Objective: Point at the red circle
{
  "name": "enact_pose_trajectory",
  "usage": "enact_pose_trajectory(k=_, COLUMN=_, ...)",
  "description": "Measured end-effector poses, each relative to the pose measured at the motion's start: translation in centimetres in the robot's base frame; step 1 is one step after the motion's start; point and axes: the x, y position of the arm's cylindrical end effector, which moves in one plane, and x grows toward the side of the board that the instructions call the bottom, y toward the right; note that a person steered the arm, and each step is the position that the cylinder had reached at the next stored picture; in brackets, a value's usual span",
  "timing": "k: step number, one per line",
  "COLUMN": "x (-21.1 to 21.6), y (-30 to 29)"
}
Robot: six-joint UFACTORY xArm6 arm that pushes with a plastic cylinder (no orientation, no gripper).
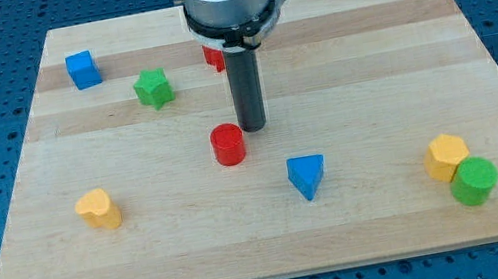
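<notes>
Red cylindrical circle block (228, 145) is nearly touched by my tip (252, 127); no gripper is fitted; contact should be avoided

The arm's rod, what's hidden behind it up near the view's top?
A red block peeks out left of the rod, just below the arm's metal collar. Only a sliver shows; its shape is covered. My tip rests just right of the red circle.
</notes>
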Motion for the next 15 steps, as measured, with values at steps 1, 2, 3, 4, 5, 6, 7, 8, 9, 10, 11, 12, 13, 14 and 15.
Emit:
enact_pose_trajectory(k=1, x=-0.6, y=-3.0)
enact_pose_trajectory(k=2, x=-0.6, y=-3.0)
enact_pose_trajectory(k=3, x=0.0, y=-9.0)
enact_pose_trajectory(k=4, x=0.3, y=-10.1)
enact_pose_trajectory(k=5, x=1.3, y=-9.6)
enact_pose_trajectory(k=6, x=1.3, y=-9.5)
enact_pose_trajectory(k=7, x=2.6, y=-9.5)
enact_pose_trajectory(k=8, x=3.1, y=-9.5)
enact_pose_trajectory(k=9, x=2.7, y=-9.5)
enact_pose_trajectory(k=10, x=0.0, y=-7.0)
enact_pose_trajectory(k=11, x=-1.8, y=-4.3)
enact_pose_trajectory(k=12, x=-1.8, y=-5.0)
enact_pose_trajectory(k=13, x=-1.1, y=-7.9)
enact_pose_trajectory(k=14, x=-1.1, y=-7.9)
enact_pose_trajectory(k=15, x=1.2, y=-7.9)
